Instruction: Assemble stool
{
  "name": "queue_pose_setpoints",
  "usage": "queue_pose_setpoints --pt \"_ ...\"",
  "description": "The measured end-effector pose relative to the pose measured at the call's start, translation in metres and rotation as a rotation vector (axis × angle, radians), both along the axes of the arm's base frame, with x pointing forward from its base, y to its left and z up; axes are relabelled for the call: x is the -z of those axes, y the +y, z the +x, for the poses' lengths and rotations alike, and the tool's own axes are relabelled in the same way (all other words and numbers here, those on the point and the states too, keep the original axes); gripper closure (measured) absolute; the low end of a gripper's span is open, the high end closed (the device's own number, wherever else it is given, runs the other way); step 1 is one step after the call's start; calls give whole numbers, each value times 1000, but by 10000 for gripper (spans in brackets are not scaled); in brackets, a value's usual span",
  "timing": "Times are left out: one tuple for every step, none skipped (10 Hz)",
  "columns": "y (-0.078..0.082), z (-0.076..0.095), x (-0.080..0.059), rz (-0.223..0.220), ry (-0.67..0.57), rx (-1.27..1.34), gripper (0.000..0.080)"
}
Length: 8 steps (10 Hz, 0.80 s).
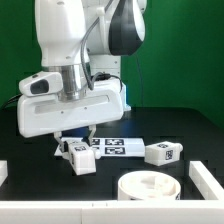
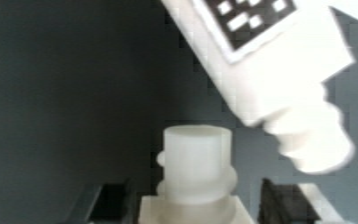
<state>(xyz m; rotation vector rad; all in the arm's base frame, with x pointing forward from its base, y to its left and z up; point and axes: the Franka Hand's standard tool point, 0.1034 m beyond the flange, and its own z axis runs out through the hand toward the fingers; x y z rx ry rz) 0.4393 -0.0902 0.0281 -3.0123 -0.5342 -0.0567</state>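
My gripper (image 1: pixel 73 148) is shut on a short white stool leg (image 1: pixel 80 156) with a black-and-white tag, low over the dark table. In the wrist view this leg (image 2: pixel 197 165) stands between the two fingers (image 2: pixel 108 203) with its rounded end pointing away. A second tagged leg (image 2: pixel 274 70) lies slanted just past it, screw end toward the held leg; in the exterior view this second leg (image 1: pixel 112 147) lies right beside the gripper. A third leg (image 1: pixel 162 153) lies further to the exterior view's right. The round rimmed seat disc (image 1: pixel 150 186) rests at the front.
A white block (image 1: pixel 205 178) sits at the exterior view's right edge and another white piece (image 1: pixel 3 172) at its left edge. The big white arm (image 1: pixel 75 60) hangs over the back of the table, before a green wall.
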Motion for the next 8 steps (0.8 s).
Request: queue_pose_setpoints --pt "-13 0 12 -1 5 10 468" --pt "-23 7 13 -19 -30 7 468" --pt "-31 7 13 -25 -40 -49 468" --pt "-40 6 13 -26 -44 -61 468" --pt "-38 6 13 -25 -43 -49 468" --pt "-38 6 13 -25 -43 -50 468" --pt "-39 6 13 -25 -42 -49 262" --pt "-38 6 13 -24 -41 -50 184"
